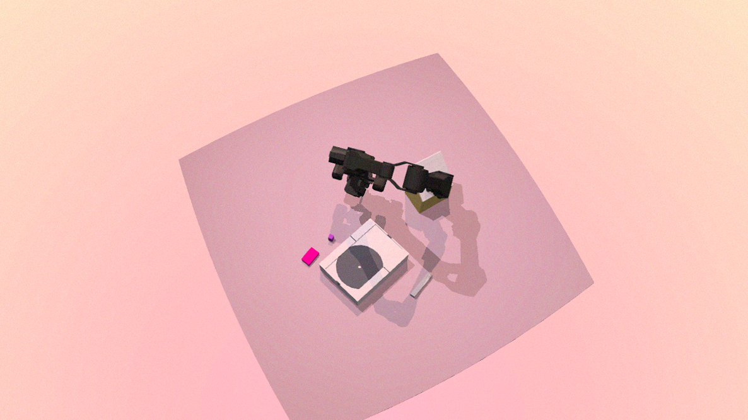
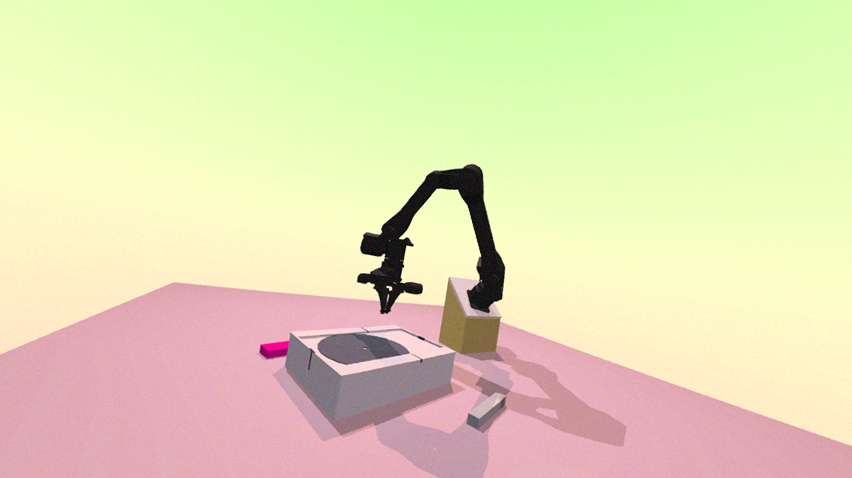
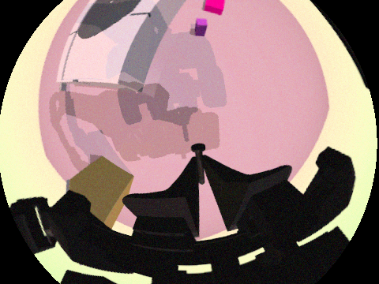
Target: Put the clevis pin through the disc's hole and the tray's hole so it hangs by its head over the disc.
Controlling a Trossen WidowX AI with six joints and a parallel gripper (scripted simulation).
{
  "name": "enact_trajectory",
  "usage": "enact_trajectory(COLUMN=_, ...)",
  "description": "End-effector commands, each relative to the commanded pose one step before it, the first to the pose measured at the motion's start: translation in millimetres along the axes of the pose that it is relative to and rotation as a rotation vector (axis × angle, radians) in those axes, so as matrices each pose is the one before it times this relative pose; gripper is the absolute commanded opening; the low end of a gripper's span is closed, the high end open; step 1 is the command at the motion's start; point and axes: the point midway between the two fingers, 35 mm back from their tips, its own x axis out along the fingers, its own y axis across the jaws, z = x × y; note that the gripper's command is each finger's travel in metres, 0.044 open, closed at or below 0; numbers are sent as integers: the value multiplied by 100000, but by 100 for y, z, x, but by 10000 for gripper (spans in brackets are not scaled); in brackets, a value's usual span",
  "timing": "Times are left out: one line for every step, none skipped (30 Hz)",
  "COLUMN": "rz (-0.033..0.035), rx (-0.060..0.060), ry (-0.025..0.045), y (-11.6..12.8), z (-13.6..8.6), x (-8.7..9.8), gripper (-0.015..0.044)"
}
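Pin (image 3: 198, 148) in grasp, judged mid-carry; insertion not begun. Hand (image 1: 359, 193) (image 2: 386, 311) (image 3: 199, 159) nearly closed, fingertips pinching the pin, its head outermost, shank running back between the fingers. It hangs above the table (image 1: 239, 175) (image 2: 124, 393) (image 3: 276, 99), off the tray's (image 1: 392, 253) (image 2: 392, 382) (image 3: 99, 63) edge, on the arm's side. Disc (image 1: 350, 260) (image 2: 350, 350) (image 3: 106, 17) lies in the tray, hole unfilled. With the head leading, next move probably wants the pin turned or regripped, shank first, then brought over the hole.

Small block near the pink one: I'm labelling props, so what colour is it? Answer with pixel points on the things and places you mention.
Purple (image 1: 331, 238) (image 3: 200, 28), showing best in the wrist view.
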Motion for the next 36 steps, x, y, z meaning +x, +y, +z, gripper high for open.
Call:
enact_trajectory(rz=661, rx=651, ry=-327, y=200, z=-3, x=899, gripper=0)
enact_trajectory(rz=4, rx=-16, ry=-5, y=-3, z=1, x=163, gripper=0)
enact_trajectory(rz=4, rx=-14, ry=-5, y=-4, z=1, x=164, gripper=0)
enact_trajectory(rz=4, rx=-11, ry=-5, y=-5, z=0, x=165, gripper=0)
enact_trajectory(rz=4, rx=-9, ry=-6, y=-6, z=0, x=165, gripper=0)
enact_trajectory(rz=4, rx=-8, ry=-6, y=-6, z=0, x=165, gripper=0)
enact_trajectory(rz=4, rx=-7, ry=-6, y=-7, z=0, x=166, gripper=0)
enact_trajectory(rz=4, rx=-6, ry=-6, y=-7, z=0, x=166, gripper=0)
enact_trajectory(rz=4, rx=-5, ry=-6, y=-8, z=0, x=166, gripper=0)
enact_trajectory(rz=5, rx=-5, ry=-6, y=-7, z=0, x=166, gripper=0)
enact_trajectory(rz=5, rx=-4, ry=-6, y=-7, z=0, x=166, gripper=0)
enact_trajectory(rz=5, rx=-4, ry=-6, y=-8, z=0, x=167, gripper=0)
enact_trajectory(rz=5, rx=-3, ry=-6, y=-8, z=0, x=167, gripper=0)
enact_trajectory(rz=5, rx=-3, ry=-6, y=-8, z=0, x=167, gripper=0)
enact_trajectory(rz=5, rx=-2, ry=-6, y=-8, z=0, x=167, gripper=0)
enact_trajectory(rz=5, rx=-2, ry=-6, y=-8, z=0, x=167, gripper=0)
enact_trajectory(rz=5, rx=-2, ry=-6, y=-9, z=0, x=167, gripper=0)
enact_trajectory(rz=5, rx=-2, ry=-6, y=-9, z=0, x=167, gripper=0)
enact_trajectory(rz=5, rx=-1, ry=-6, y=-9, z=0, x=167, gripper=0)
enact_trajectory(rz=5, rx=-1, ry=-6, y=-9, z=0, x=167, gripper=0)
enact_trajectory(rz=5, rx=-1, ry=-6, y=-9, z=0, x=168, gripper=0)
enact_trajectory(rz=5, rx=-1, ry=-6, y=-9, z=0, x=168, gripper=0)
enact_trajectory(rz=5, rx=-1, ry=-6, y=-9, z=0, x=168, gripper=0)
enact_trajectory(rz=5, rx=-1, ry=-6, y=-9, z=0, x=168, gripper=0)
enact_trajectory(rz=5, rx=-1, ry=-6, y=-9, z=0, x=168, gripper=0)
enact_trajectory(rz=5, rx=-1, ry=-6, y=-9, z=0, x=168, gripper=0)
enact_trajectory(rz=5, rx=-1, ry=-6, y=-9, z=0, x=168, gripper=0)
enact_trajectory(rz=5, rx=-1, ry=-6, y=-9, z=0, x=168, gripper=0)
enact_trajectory(rz=5, rx=-1, ry=-6, y=-8, z=0, x=156, gripper=0)
enact_trajectory(rz=6, rx=-1, ry=-6, y=-7, z=-1, x=155, gripper=0)
enact_trajectory(rz=7, rx=-1, ry=-6, y=-6, z=-1, x=154, gripper=0)
enact_trajectory(rz=6, rx=-1, ry=-5, y=-4, z=-1, x=121, gripper=0)
enact_trajectory(rz=4, rx=-1, ry=-3, y=-2, z=-1, x=73, gripper=0)
enact_trajectory(rz=1, rx=0, ry=-1, y=-1, z=0, x=25, gripper=0)
enact_trajectory(rz=0, rx=0, ry=0, y=0, z=0, x=0, gripper=0)
enact_trajectory(rz=0, rx=0, ry=0, y=0, z=0, x=0, gripper=0)
